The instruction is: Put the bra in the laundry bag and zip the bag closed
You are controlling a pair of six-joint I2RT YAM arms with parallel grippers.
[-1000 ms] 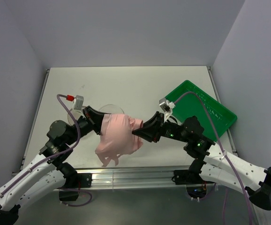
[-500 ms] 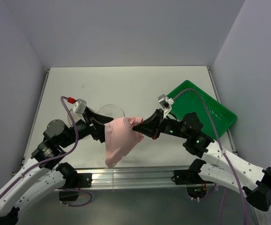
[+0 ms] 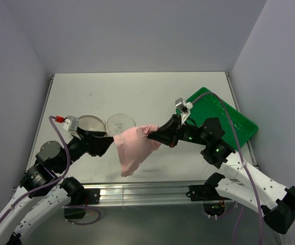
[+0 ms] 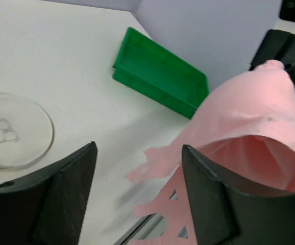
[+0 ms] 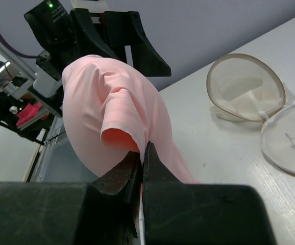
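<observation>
The right gripper (image 3: 150, 133) pinches the top of the hanging pink bra (image 3: 134, 150), with the left gripper (image 3: 106, 144) just beside it at nine o'clock, the laundry bag (image 3: 121, 122) at ten and the green tray (image 3: 224, 122) at two.

The laundry bag (image 3: 121, 122) lies opened on the desk (image 3: 137, 97). The bra (image 3: 136, 148) hangs just right of the bag and nearer the arm bases. The tray (image 3: 229, 120) sits well right of the bag.

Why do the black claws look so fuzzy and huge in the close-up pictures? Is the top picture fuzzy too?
Left wrist view: the left pincer sits right by the lens, so it looks big and soft-edged; the bra has smeared lower tips. Right wrist view: the right pincer is a dark blur, the bra crisp. Top view: sharp, evenly lit, no glare.
</observation>
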